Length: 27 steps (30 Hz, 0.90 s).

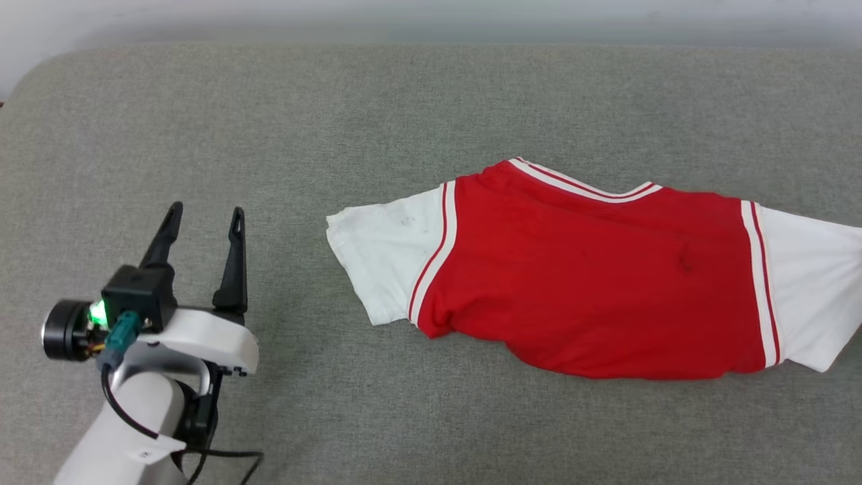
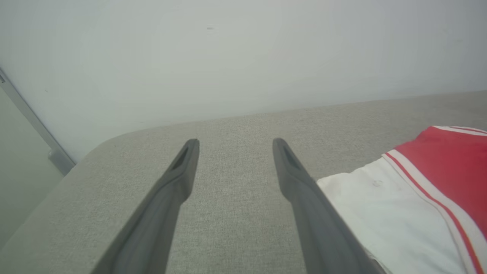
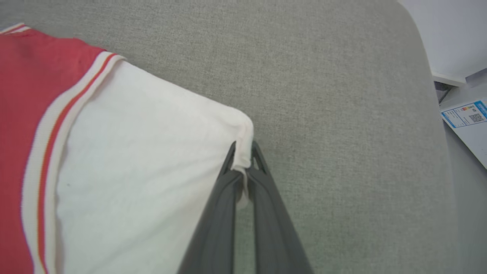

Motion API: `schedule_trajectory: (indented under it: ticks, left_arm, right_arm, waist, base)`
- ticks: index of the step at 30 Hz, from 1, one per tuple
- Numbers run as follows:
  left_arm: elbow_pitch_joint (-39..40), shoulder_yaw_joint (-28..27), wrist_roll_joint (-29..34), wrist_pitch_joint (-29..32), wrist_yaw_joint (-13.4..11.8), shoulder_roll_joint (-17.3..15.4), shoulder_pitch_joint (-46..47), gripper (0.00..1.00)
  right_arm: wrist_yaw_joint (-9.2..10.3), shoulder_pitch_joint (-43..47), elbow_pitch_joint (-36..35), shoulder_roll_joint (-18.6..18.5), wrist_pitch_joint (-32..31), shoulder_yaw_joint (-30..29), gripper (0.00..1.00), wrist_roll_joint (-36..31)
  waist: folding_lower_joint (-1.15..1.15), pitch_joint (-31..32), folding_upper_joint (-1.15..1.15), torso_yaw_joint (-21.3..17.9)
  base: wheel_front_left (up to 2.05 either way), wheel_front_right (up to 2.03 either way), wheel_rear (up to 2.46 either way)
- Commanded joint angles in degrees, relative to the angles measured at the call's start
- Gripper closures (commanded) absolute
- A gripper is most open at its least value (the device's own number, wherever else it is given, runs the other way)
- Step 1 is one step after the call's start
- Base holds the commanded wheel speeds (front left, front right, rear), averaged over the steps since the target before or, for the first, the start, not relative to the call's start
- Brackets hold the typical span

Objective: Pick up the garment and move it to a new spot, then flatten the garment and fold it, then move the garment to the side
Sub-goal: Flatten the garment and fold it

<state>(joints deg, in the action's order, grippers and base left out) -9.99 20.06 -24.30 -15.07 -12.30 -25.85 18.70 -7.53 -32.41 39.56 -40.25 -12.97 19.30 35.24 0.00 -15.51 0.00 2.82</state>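
Red jersey T-shirt (image 1: 592, 283) lies on a grey fabric-covered table. Right gripper (image 3: 243, 146) clamps its white sleeve edge; left gripper (image 1: 207, 210) stands wide, empty, nearby.

A table (image 1: 202, 101) covered in grey woven fabric with a faint green tint spreads across the foreground, its far corners rounded and its cloth lit softly and evenly. Behind it rises a plain pale wall (image 2: 243, 57), and a slanting grey metal strip (image 2: 30, 125) edges a pale panel at the left side of the left wrist view. Past the table's rounded corner in the right wrist view lies a white, blue-bordered label (image 3: 466, 114) with a small square code.
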Motion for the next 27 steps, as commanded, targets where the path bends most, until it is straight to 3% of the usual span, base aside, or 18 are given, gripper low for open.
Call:
schedule_trajectory:
  ticks: [1,8,17,22,27]
  left_arm:
    - [-0.4,0.2,0.2,-0.1,0.7,-0.4,1.5,0.0]
    - [-3.1,1.4,-0.8,4.5,7.0,-2.8,11.3,0.0]
    - [-7.5,4.8,-4.6,20.4,15.9,-5.0,24.3,0.0]
    - [-9.8,8.6,-7.3,32.6,18.5,-6.3,28.6,0.0]
    - [-11.1,12.5,-11.2,43.3,19.5,-7.3,31.5,0.0]
  right_arm:
    - [0.09,-0.8,0.5,-0.3,0.6,-0.2,1.0,-0.3]
    - [0.09,-1.0,-0.3,0.4,3.7,0.2,1.0,-0.8]
    - [0.08,-0.8,-7.1,1.0,8.9,-1.0,1.0,-3.8]
    - [0.08,1.4,-13.5,2.3,8.9,-2.7,1.0,-6.1]
    - [0.08,3.8,-20.2,4.0,6.8,-5.6,1.0,-8.7]
  waist:
    - [0.0,0.1,0.0,-0.1]
    - [0.0,-0.3,0.0,-1.3]
    - [0.0,-1.1,0.0,-3.5]
    - [0.0,-1.7,0.0,-5.1]
    - [0.0,-2.6,0.0,-6.3]
  base:
    - [0.0,0.0,0.0]
    - [0.0,0.0,0.0]
    - [0.0,0.0,0.0]
    - [0.0,0.0,0.0]
    - [0.0,0.0,0.0]
